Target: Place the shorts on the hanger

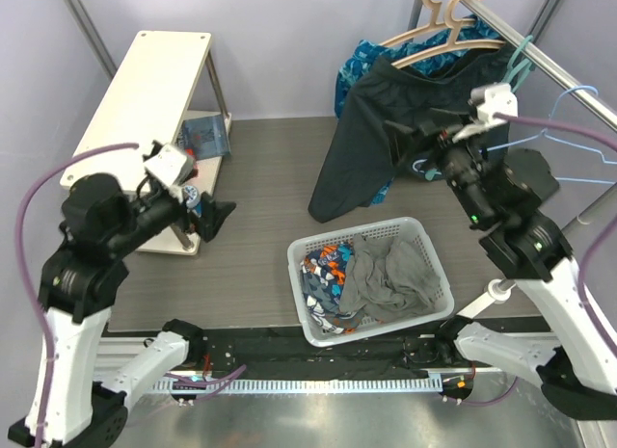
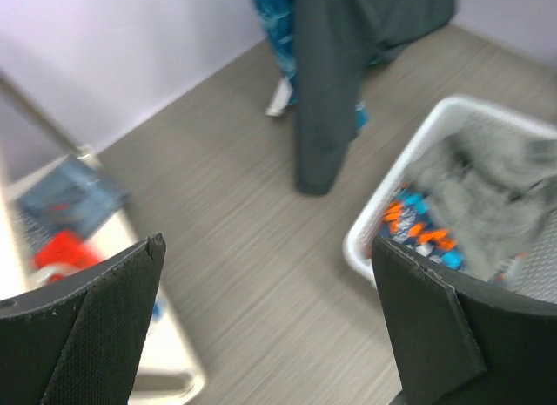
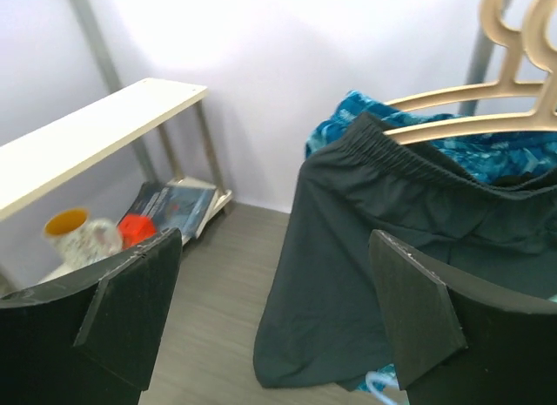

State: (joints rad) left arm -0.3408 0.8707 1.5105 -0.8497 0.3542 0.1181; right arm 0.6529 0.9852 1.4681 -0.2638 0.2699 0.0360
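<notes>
The dark shorts (image 1: 371, 130) hang by the waistband from the beige hanger (image 1: 434, 39) on the rail at the back right, one leg reaching down to the table. They also show in the right wrist view (image 3: 365, 248) under the hanger (image 3: 470, 126), and in the left wrist view (image 2: 326, 91). My right gripper (image 1: 415, 144) is open and empty, just in front of the shorts and apart from them (image 3: 274, 238). My left gripper (image 1: 217, 217) is open and empty at the left, above the table near the shelf (image 2: 270, 244).
A white basket (image 1: 299, 250) with a grey cloth (image 1: 395, 275) and patterned clothes stands at front centre. A beige shelf unit (image 1: 145, 82) with books stands at the left. A blue leaf-patterned garment (image 1: 362, 58), a teal hanger (image 1: 521, 58) and a pale-blue wire hanger (image 1: 578, 130) hang on the rail (image 1: 540, 53).
</notes>
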